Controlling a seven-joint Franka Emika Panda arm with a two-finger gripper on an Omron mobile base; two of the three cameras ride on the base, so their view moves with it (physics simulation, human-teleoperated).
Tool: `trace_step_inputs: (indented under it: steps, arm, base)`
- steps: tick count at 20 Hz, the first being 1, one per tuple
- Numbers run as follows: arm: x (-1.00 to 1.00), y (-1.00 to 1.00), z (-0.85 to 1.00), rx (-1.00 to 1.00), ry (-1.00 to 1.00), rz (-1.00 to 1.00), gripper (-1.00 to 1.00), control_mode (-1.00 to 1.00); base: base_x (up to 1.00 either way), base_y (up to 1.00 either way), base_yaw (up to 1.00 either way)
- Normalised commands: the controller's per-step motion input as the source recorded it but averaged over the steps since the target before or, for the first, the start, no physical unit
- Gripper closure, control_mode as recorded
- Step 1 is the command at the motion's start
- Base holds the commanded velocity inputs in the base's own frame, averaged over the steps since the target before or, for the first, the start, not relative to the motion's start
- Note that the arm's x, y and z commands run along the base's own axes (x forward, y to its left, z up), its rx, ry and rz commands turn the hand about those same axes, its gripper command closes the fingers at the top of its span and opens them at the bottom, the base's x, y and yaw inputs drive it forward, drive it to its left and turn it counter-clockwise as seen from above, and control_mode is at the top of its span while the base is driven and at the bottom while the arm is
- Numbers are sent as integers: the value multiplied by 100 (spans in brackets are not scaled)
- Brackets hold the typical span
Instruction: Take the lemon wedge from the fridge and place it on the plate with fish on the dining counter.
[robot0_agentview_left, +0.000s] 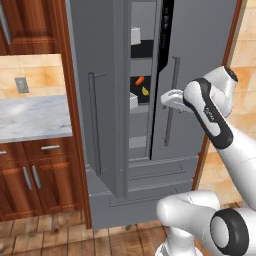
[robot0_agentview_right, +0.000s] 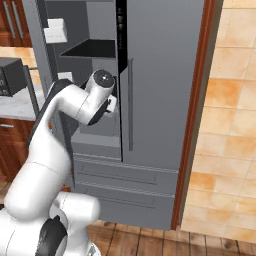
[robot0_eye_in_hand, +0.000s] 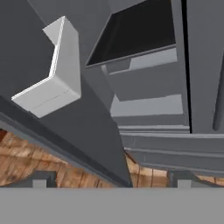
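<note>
The grey fridge (robot0_agentview_left: 200, 60) stands with its left door (robot0_agentview_left: 100, 115) swung open and its right door shut. Through the gap, the tiny yellow lemon wedge (robot0_agentview_left: 145, 91) lies on a dark shelf, just below a small orange item (robot0_agentview_left: 140, 80). My gripper (robot0_agentview_left: 165, 99) hangs in front of the opening, right of the wedge and a little lower, apart from it. In the right base view the gripper (robot0_agentview_right: 112, 104) points into the fridge from behind the arm's elbow. In the hand view the gripper (robot0_eye_in_hand: 111, 181) is open and empty, facing a dark shelf (robot0_eye_in_hand: 135, 35) and the lower drawers (robot0_eye_in_hand: 175, 148). The plate and dining counter are out of view.
A white door bin (robot0_eye_in_hand: 52, 83) on the open door sits close to the hand's left. A marble counter (robot0_agentview_left: 30, 117) over brown cabinets (robot0_agentview_left: 35, 175) stands left of the fridge. A brown panel (robot0_agentview_right: 197, 110) and a tiled wall (robot0_agentview_right: 230, 125) flank its right. A dark appliance (robot0_agentview_right: 10, 75) sits at far left.
</note>
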Motion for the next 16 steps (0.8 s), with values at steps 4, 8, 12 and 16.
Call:
trace_step_inputs:
  steps: [4,8,12,16]
  arm:
    - [40,0,-1,19,0,38,-100,-100]
    - [46,15,-12,4,-11,16,-100,-100]
    - [64,37,-9,6,-12,0,-100,-100]
    - [56,35,-8,14,-9,1,-100,-100]
  base:
    - [0,0,0]
    - [0,0,0]
    - [0,0,0]
    - [0,0,0]
